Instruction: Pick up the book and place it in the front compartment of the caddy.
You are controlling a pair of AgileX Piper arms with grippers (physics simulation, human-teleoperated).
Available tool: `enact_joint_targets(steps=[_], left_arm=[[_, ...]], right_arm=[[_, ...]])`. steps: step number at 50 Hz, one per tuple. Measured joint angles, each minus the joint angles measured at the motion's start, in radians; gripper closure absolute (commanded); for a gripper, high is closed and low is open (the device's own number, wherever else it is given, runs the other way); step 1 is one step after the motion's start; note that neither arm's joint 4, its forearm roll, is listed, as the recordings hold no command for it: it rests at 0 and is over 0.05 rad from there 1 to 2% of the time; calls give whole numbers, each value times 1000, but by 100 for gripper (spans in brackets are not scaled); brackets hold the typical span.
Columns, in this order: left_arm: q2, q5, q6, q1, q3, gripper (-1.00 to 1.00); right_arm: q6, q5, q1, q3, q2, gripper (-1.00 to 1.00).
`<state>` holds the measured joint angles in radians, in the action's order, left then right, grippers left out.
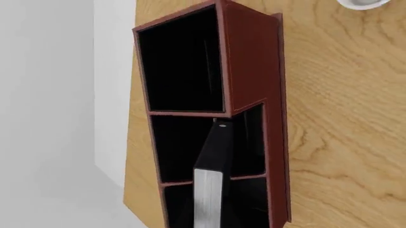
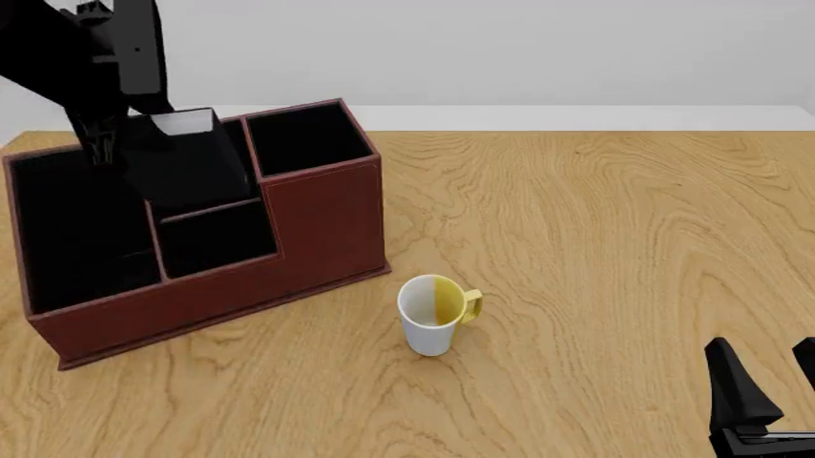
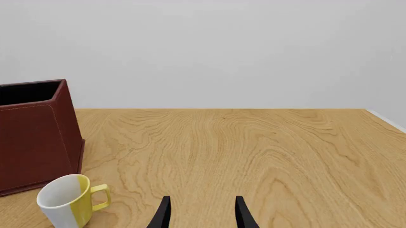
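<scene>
The reddish-brown caddy (image 2: 319,224) stands at the table's left, its black-lined compartments open upward. My left gripper (image 2: 105,143) is above its middle and holds the thin black book (image 2: 191,167) tilted, white page edges up, over the divider between the middle compartments. In the left wrist view the book (image 1: 212,161) reaches down into the caddy (image 1: 250,57) at the middle compartment; the fingers are hidden there. My right gripper (image 2: 764,396) is open and empty low at the front right, its fingertips (image 3: 163,213) apart above bare wood.
A white-and-yellow mug (image 2: 433,313) stands upright just in front of the caddy's right corner; it also shows in the right wrist view (image 3: 66,202). The caddy's end wall (image 3: 35,137) is at that view's left. The table's back edge runs close beside the caddy.
</scene>
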<state>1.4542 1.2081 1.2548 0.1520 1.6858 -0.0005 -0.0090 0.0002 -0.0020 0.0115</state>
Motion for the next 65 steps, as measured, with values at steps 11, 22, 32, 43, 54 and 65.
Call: enact_joint_targets(steps=[11,22,32,43,54,65], left_arm=[[18,2,-53,12,21,100],[53,2,-58,-35,73,100],[80,0,-65,-75,112,100],[90,-1,-118,-53,121,100],[99,-1,-159,-33,122,100],[110,-1,-147,-53,135,100]], right_arm=[[0,0,0,0,0,-100],[0,0,0,0,0,-100],[0,0,0,0,0,-100],[0,0,0,0,0,-100],[0,0,0,0,0,-100],[0,0,0,0,0,-100]])
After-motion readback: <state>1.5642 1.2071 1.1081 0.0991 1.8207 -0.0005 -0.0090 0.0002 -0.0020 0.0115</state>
